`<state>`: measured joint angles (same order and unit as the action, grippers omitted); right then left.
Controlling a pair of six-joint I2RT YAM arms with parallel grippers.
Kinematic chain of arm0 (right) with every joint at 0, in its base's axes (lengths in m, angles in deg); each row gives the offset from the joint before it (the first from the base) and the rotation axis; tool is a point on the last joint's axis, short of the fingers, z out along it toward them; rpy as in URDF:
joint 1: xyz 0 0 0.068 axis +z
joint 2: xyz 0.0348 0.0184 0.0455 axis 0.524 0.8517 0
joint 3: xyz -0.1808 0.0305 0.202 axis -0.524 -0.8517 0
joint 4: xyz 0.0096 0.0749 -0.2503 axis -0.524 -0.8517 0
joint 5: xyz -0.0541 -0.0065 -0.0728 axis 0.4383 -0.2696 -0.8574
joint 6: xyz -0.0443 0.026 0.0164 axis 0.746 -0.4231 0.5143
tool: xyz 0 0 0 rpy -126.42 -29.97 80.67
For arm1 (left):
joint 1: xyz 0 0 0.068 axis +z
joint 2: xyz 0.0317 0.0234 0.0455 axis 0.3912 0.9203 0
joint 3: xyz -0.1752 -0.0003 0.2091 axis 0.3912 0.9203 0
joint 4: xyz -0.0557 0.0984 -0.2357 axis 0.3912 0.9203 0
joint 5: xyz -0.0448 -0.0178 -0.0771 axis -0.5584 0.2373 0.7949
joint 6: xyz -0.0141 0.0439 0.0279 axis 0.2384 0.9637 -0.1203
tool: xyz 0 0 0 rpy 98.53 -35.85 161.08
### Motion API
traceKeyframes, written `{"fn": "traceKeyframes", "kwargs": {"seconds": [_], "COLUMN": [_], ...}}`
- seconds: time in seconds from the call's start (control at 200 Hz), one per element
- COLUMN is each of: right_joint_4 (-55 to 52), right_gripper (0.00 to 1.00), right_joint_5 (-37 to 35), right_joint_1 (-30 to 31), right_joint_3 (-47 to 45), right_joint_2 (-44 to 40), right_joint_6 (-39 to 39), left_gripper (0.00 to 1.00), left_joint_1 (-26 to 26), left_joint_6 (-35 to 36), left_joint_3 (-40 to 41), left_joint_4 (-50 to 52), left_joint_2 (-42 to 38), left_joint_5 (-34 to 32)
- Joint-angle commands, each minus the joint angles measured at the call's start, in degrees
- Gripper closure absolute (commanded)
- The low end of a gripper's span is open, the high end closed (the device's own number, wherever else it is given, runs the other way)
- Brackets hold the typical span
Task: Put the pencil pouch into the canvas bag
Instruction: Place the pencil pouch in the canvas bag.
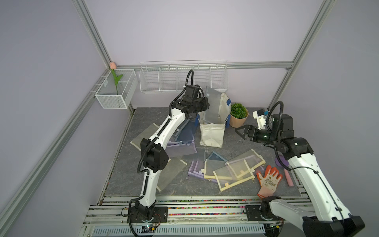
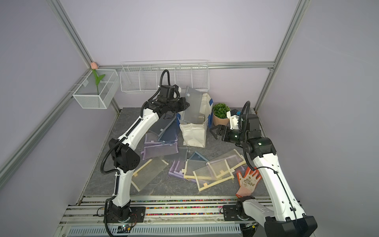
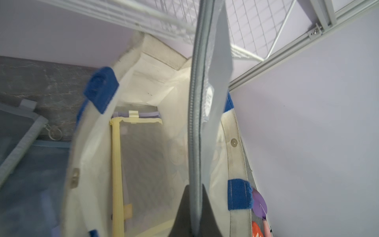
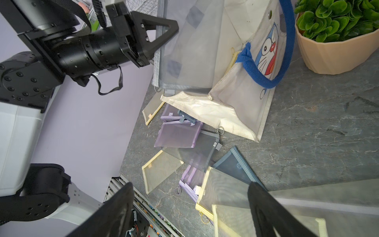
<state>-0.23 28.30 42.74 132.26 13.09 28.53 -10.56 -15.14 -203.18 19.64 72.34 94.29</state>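
Lilac walls and an aluminium frame close in a grey marbled desk (image 1: 246, 149). Over its far side your left pincer (image 1: 206, 105) is clenched on the zip edge of the grey mesh pencil pouch (image 1: 213, 106). In the left wrist view both fingers (image 3: 182, 207) pinch that zip.

The pouch hangs down from the pincer's tips. Its lower edge is down in the open mouth of the canvas bag (image 1: 212, 136) and its upper part rises above the rim. Straight below the pincer, on the bag's floor, lies a yellow-edged pouch (image 3: 117, 164) with a purple-edged one behind it. One blue strap handle (image 3: 100, 90) sits at the rim corner just beside the pincer.

Your right pincer (image 1: 239, 133) hangs released and empty on the bag's opposite side, near it but apart, tips aimed at it. Just beyond those tips a potted plant (image 1: 238, 115) stands beside the bag.

Toward the arm bases from both pincers, loose mesh pouches (image 1: 235, 170) lie scattered and overlapping on the desk. An orange-and-white glove (image 1: 268, 180) rests by the right arm.

Behind the left pincer, white wire baskets (image 1: 183, 78) hang on the back wall. A mesh box (image 1: 114, 96) holding a tulip hangs well apart on the side wall.
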Motion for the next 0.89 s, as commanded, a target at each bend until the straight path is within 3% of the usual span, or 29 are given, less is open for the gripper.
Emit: {"fn": "traceKeyframes", "kwargs": {"seconds": [0.0,0.22,0.475,0.775,0.89], "right_joint_4": [-0.06,-0.20,-1.16,-6.65,-8.38], "right_gripper": [0.11,0.11,0.11,0.11,0.11], "right_joint_5": [-0.20,-0.27,-1.75,-5.09,-6.06], "right_joint_1": [-0.06,-0.15,-0.58,-1.29,-1.47], "right_joint_3": [-1.17,-1.41,-1.98,-2.54,-3.55], "right_joint_2": [-0.52,-0.59,-1.20,-2.26,-3.53], "right_joint_6": [0.86,1.19,1.68,2.34,1.88], "left_gripper": [1.00,1.00,1.00,0.52,0.43], "left_joint_1": [-1.59,-2.28,-2.28,-2.35,-2.69], "left_joint_6": [0.44,0.50,0.89,4.52,7.51], "left_joint_3": [1.87,-0.09,-8.67,-8.33,-5.84], "left_joint_4": [-1.85,-1.12,3.09,7.26,8.73], "left_joint_2": [-0.11,3.21,9.15,5.61,1.27], "left_joint_5": [-1.57,-2.68,-4.49,-9.16,-11.67]}}
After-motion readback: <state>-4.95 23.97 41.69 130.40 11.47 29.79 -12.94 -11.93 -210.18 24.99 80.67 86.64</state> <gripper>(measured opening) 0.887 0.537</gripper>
